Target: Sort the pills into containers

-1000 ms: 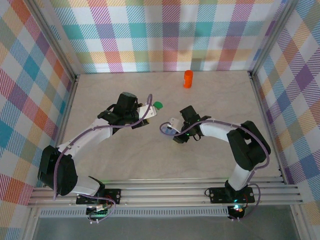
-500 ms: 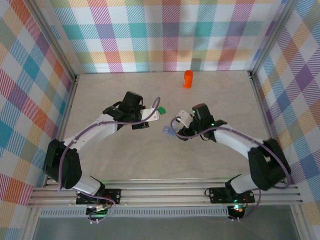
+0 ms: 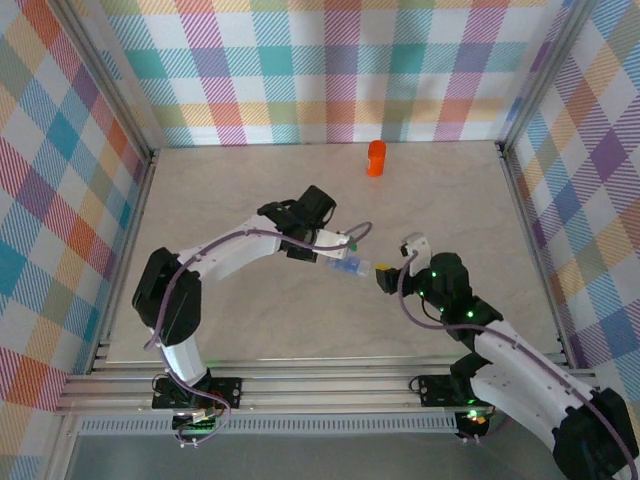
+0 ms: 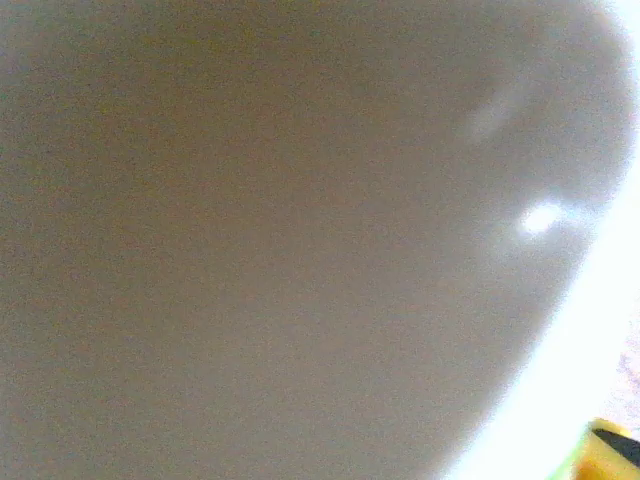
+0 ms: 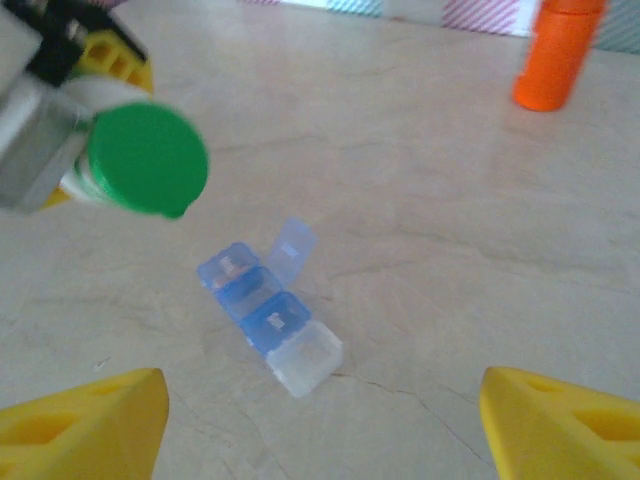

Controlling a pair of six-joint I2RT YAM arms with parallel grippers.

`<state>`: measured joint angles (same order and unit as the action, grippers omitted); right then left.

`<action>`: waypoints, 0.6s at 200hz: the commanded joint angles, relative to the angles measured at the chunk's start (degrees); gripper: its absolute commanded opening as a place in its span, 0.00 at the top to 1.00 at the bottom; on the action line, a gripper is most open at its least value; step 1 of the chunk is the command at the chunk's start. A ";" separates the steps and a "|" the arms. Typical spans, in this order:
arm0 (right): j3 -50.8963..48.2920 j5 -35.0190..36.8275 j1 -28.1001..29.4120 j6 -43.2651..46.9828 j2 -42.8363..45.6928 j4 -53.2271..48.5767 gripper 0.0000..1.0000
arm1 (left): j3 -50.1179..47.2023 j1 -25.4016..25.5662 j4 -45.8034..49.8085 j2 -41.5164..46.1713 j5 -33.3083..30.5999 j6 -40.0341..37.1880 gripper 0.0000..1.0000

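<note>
Right wrist: blue box (image 5: pixel 268 318) ahead, between parted fingers (image 5: pixel 90 415).

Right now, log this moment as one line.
left hand: holding green-cap bottle | right hand: open, empty | blue box: on table, one lid up | orange bottle: upright, far back

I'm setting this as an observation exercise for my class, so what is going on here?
Two robot arms are at work on sorting pills. The left gripper holds the green-capped bottle on its side, close to the blue pill box. The box lies on the table with one lid flap up. The right gripper is open and empty, facing the box. The orange bottle stands upright at the back, apart from both arms.
</note>
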<state>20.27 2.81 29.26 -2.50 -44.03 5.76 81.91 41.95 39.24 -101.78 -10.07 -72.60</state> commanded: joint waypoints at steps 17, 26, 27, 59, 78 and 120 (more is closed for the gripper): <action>-4.71 7.44 0.08 -6.90 2.79 6.99 0.15 | 3.21 1.97 3.70 -4.50 -8.73 -5.01 1.00; -4.51 6.95 0.10 -7.17 2.48 7.07 0.15 | 3.58 2.24 3.43 -5.34 -9.63 -5.28 1.00; -4.48 6.90 0.10 -7.21 2.42 7.03 0.15 | 3.64 2.21 3.45 -5.40 -9.67 -5.32 1.00; -3.92 5.03 0.10 -7.93 1.43 6.98 0.14 | 5.83 2.57 4.61 -7.80 -10.76 -4.63 1.00; -3.68 4.69 0.10 -8.30 0.73 6.89 0.14 | 6.78 3.24 5.04 -8.56 -10.34 -3.78 1.00; -3.40 4.22 0.10 -8.57 -0.01 6.76 0.14 | 6.54 5.22 4.28 -10.57 -15.02 -7.46 1.00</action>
<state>15.77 7.88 29.26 -9.91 -44.01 10.55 87.29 45.43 42.48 -110.67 -21.85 -77.52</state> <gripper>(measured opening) 0.856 0.514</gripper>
